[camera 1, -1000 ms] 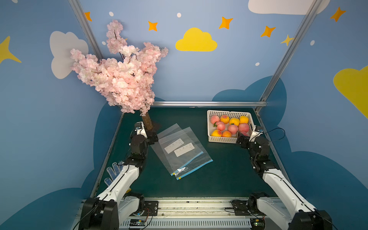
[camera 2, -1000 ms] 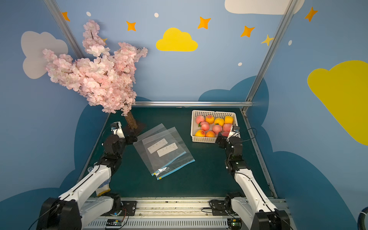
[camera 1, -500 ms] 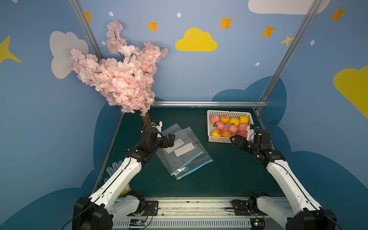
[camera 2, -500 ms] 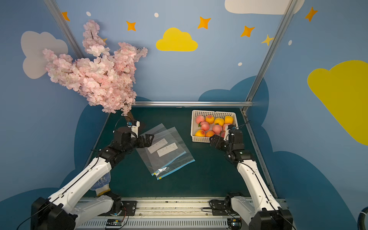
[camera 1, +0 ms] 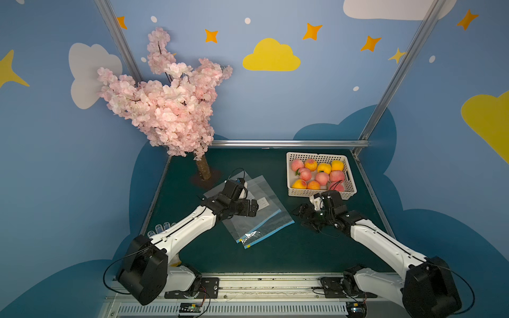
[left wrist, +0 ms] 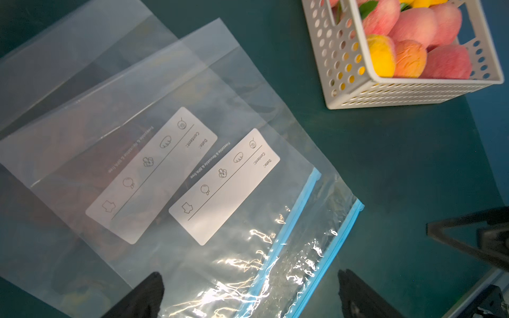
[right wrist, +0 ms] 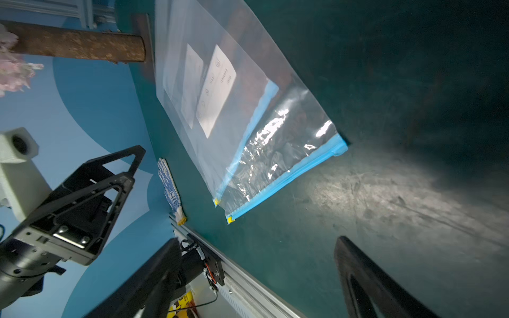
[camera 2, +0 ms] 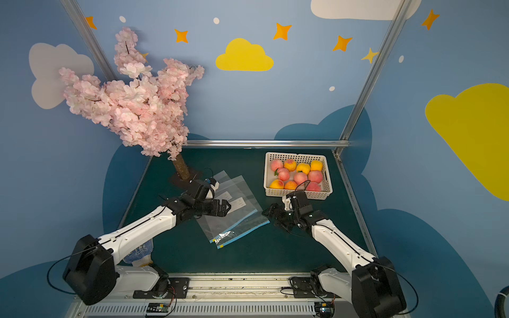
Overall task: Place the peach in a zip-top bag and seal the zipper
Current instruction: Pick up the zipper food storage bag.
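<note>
**Over the bags: both arms in from the table edges**

Above the two overlapping zip-top bags (camera 1: 271,220) the left gripper (camera 1: 253,208) now hangs, fingers spread wide with nothing between them. In the left wrist view its fingertips (left wrist: 148,291) frame the upper bag's zipper end. A second ago this arm was folded back beside the tree trunk (camera 1: 203,170), clear of the bags.

Right gripper (camera 1: 301,217): a second ago beside the near right corner of the basket (camera 1: 321,195). It is now in front of the basket, just off the bags' right-hand corner where the blue zipper strip (camera 1: 268,224) ends. Its fingers stand apart, a little less so than before, and grip nothing. The right wrist view shows only bare green table (right wrist: 385,192) between them. Neither gripper touches the plastic.

Bags: unmoved, flat on the table, white labels up, zipper edges toward the robot. Basket: unmoved.

Peaches (camera 1: 322,177): all lying in the basket at the far right of the table, none picked up, none in a bag.
</note>
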{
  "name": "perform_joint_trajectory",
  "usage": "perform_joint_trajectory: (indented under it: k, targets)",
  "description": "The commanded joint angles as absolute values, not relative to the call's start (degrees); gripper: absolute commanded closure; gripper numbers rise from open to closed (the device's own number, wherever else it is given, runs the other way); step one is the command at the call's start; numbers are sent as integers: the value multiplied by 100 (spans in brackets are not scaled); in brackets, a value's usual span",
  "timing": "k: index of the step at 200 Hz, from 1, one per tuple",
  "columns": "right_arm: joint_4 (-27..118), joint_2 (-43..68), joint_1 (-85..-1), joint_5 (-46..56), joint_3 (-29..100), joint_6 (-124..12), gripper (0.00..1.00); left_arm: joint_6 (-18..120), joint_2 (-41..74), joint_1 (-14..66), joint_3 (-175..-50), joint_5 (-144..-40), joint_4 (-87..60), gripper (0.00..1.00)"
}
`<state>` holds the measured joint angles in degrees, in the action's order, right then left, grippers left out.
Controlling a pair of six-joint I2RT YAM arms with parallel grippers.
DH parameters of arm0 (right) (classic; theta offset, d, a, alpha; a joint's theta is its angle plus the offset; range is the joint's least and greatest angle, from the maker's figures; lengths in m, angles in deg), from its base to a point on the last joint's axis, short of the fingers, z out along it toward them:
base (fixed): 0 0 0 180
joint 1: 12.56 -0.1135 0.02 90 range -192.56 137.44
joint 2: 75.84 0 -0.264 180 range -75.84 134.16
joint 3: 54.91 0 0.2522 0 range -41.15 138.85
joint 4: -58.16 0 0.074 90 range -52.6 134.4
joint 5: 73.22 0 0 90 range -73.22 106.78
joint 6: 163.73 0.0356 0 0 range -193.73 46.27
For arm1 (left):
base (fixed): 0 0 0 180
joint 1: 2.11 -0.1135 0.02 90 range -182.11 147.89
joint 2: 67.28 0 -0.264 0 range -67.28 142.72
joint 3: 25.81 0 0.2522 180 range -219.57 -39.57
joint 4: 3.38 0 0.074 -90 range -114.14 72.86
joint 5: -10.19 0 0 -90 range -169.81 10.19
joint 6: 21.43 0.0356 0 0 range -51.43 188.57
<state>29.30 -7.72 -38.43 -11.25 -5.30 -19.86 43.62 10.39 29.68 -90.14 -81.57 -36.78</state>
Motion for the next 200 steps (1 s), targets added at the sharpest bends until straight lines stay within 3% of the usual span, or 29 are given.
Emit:
perform_joint_trajectory:
  k: [1,23,52,117,200]
  targets:
    - [3761,-381,-4044,-1162,-638,-1332,17,3970,1187,2979,-8885,-8209,-3704,1]
    - [4632,137,-4262,-1336,-838,-992,29,3755,1396,2970,-8829,-8165,-3689,2]
    - [5366,587,-4471,-1218,-1035,-610,38,3524,1767,2932,-8851,-8176,-3732,8]
    - [6130,796,-4461,-877,-1527,-324,40,3297,2540,2856,-9101,-8326,-4012,28]
    - [7487,1487,-4333,-941,-1861,201,43,3284,2839,2857,-9124,-8327,-4250,33]
